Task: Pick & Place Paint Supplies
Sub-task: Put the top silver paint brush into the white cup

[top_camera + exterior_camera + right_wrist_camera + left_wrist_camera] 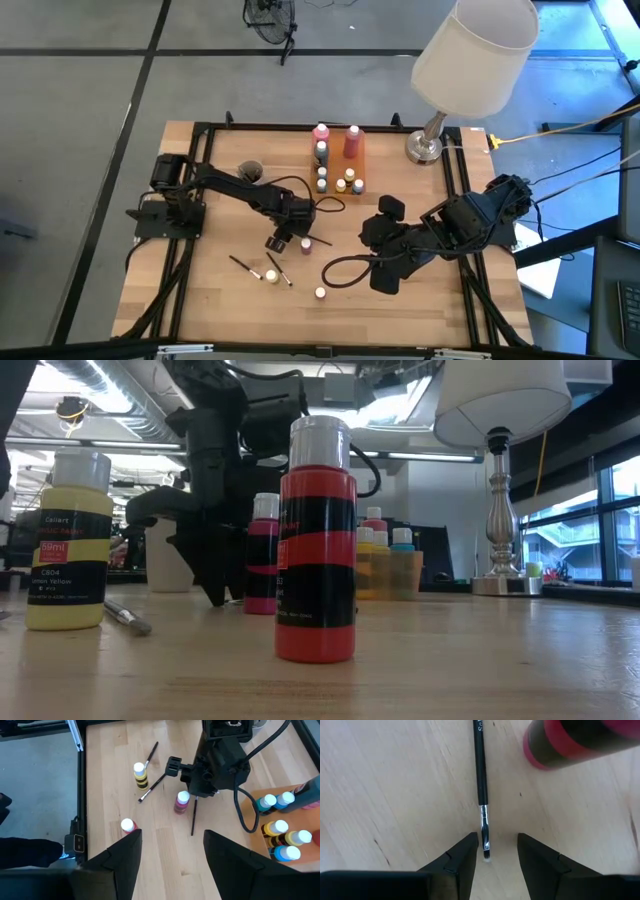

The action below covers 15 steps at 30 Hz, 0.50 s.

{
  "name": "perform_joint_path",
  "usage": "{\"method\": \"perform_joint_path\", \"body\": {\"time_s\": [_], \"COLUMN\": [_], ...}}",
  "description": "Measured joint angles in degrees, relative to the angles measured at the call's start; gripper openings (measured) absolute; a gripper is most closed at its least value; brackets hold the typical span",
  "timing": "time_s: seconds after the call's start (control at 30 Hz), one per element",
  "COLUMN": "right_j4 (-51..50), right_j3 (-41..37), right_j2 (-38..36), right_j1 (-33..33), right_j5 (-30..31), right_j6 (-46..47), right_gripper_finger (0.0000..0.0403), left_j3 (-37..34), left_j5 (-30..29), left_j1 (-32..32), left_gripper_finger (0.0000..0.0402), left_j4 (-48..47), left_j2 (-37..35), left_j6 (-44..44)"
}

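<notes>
two parted fingers of left gripper (pixel 492 852) straddle brush (pixel 481 775) tip; right gripper (pixel 172 850) wide.

Lighting is even and bright overhead; the wooden table (pixel 300 300) shows only soft shadows. In the low view, ceiling strip lights (pixel 440 457) and the far right windows (pixel 600 520) glare, silhouetting the arm. Left wrist view: the pink bottle (pixel 585 742) is blurred.

Grey concrete floor (pixel 90 110) around the wooden table (pixel 440 310), white-shaded lamp (pixel 470 50), windows (pixel 560 530) at right, ceiling strip lights (pixel 440 457)
</notes>
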Motion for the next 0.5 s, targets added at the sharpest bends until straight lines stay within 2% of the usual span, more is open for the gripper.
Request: {"method": "perform_joint_path", "body": {"time_s": [0.5], "right_j4": [0.00], "right_j3": [0.00], "right_j2": [0.00], "right_j1": [0.00], "right_j5": [-0.09], "right_j6": [0.00], "right_gripper_finger": [0.0217], "left_j3": [-0.04], "left_j5": [-0.74], "left_j1": [-0.03], "left_gripper_finger": [0.0139], "left_j4": [-1.23], "left_j2": [0.08], "left_j6": [-1.39]}}
